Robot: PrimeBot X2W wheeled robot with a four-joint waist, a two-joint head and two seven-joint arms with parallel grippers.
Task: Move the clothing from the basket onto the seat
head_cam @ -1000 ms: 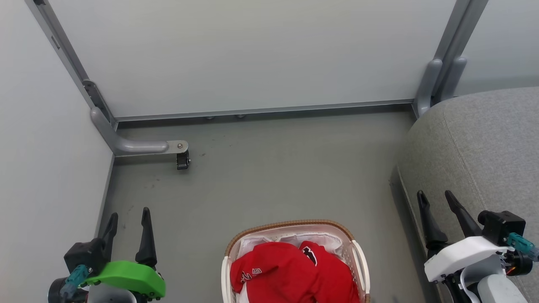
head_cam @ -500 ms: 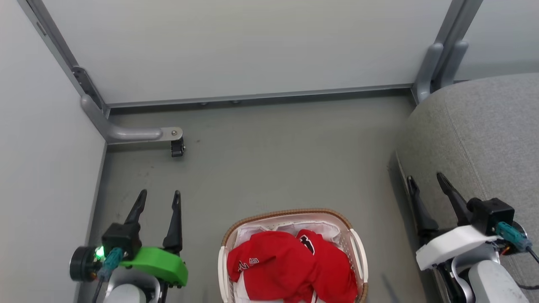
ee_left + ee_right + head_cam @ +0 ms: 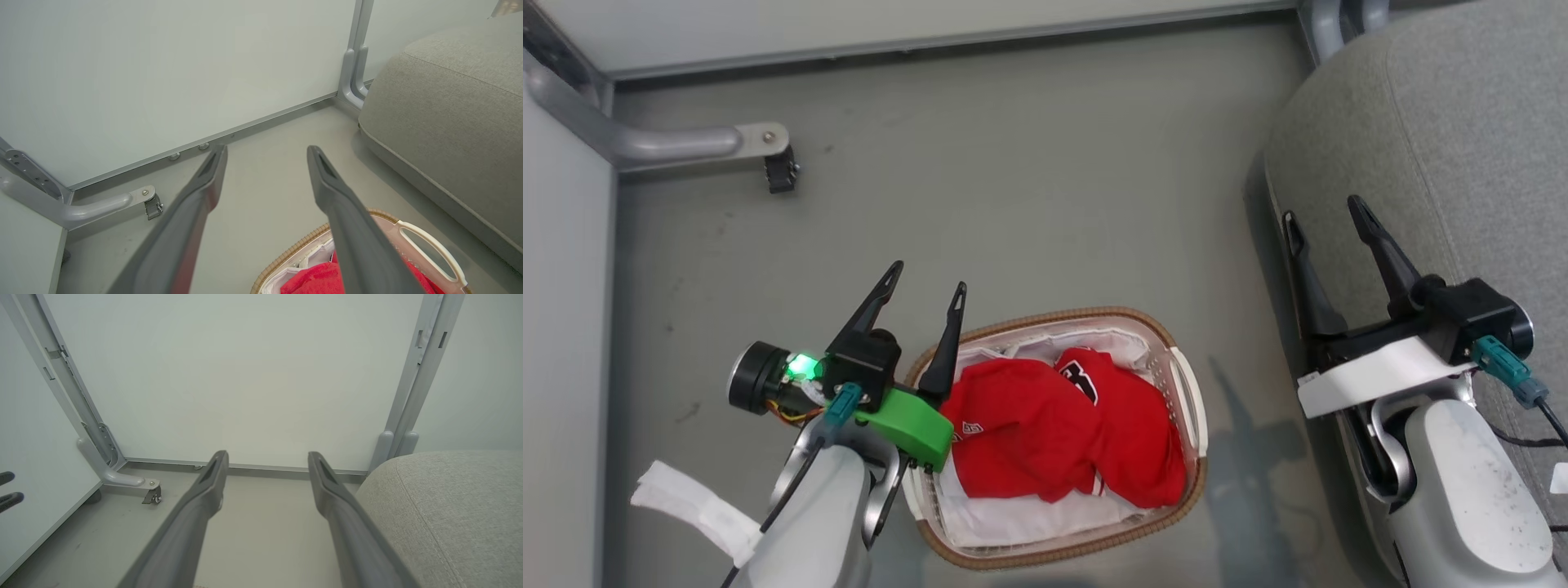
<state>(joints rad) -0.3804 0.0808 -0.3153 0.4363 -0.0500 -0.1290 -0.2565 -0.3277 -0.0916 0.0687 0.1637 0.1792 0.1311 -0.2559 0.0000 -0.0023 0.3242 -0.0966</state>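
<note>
Floor (head view): plain grey floor (image 3: 1029, 163) met white wall panels (image 3: 849, 24) at the top. A grey metal bracket (image 3: 678, 143) with a small black caster (image 3: 779, 171) sat at the upper left.
Basket (head view): an oval white perforated plastic basket (image 3: 1156, 359) with a brown woven-look rim stood on the floor at low centre, near the seat but apart from it.
Clothing (head view): red jerseys (image 3: 1029, 425) with white trim and black, white-outlined numerals lay heaped inside the basket, on a glossy white sheet (image 3: 1029, 527).
Seat (head view): a large grey fabric seat (image 3: 1462, 122) with rounded edges and a stitched seam took up the right side.
Left tool (head view): the left tool (image 3: 928, 276) had its two long dark fingers apart with nothing between them, at the basket's left end. One finger crossed the rim, but contact could not be told.
Right tool (head view): the right tool (image 3: 1321, 208) had its fingers spread and empty, over the seat's left edge.
Left wrist view: the fingers stood apart and pointed toward the wall panels. The basket's rim, a white slot handle (image 3: 429, 249) and a patch of red jerseys showed at the bottom, with the seat at the right.
Right wrist view: the fingers stood apart over the floor, with the seat at the lower right and the bracket at the left.
</note>
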